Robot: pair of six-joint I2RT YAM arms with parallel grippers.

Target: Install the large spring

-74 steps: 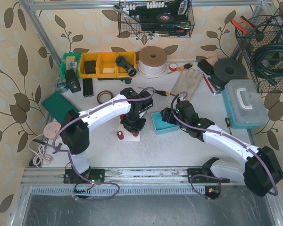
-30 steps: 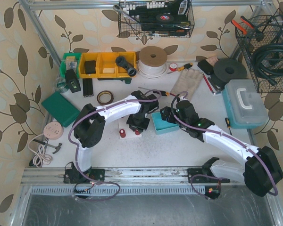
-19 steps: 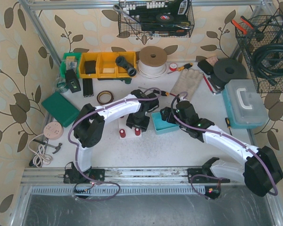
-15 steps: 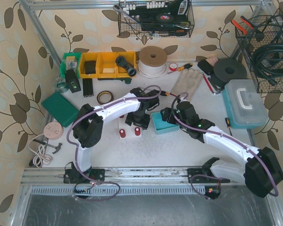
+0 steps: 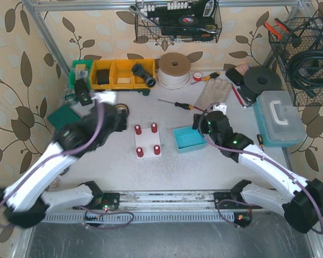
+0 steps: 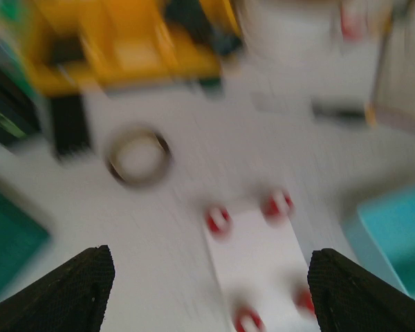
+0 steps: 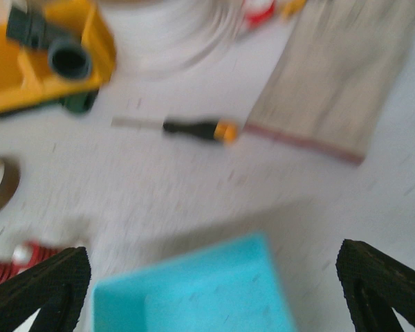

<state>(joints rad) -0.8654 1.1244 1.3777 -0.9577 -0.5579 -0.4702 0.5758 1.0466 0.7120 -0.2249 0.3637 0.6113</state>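
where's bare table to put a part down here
Widest bare strip: in front of the white plate and teal tray, down to the front rail. A smaller patch lies between the plate and the screwdriver. The back edge is crowded: yellow bins, cable spool, glove.

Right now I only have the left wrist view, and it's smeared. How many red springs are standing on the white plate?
Observer: Four red springs, one at each corner of the white plate. All of them look upright in the top view.
Operator: And the other arm?
Observer: The right arm reaches to the far right corner of the teal tray. Its jaws are open and hold nothing.
Operator: Anything in that tray?
Observer: The top view shows nothing lying in it.
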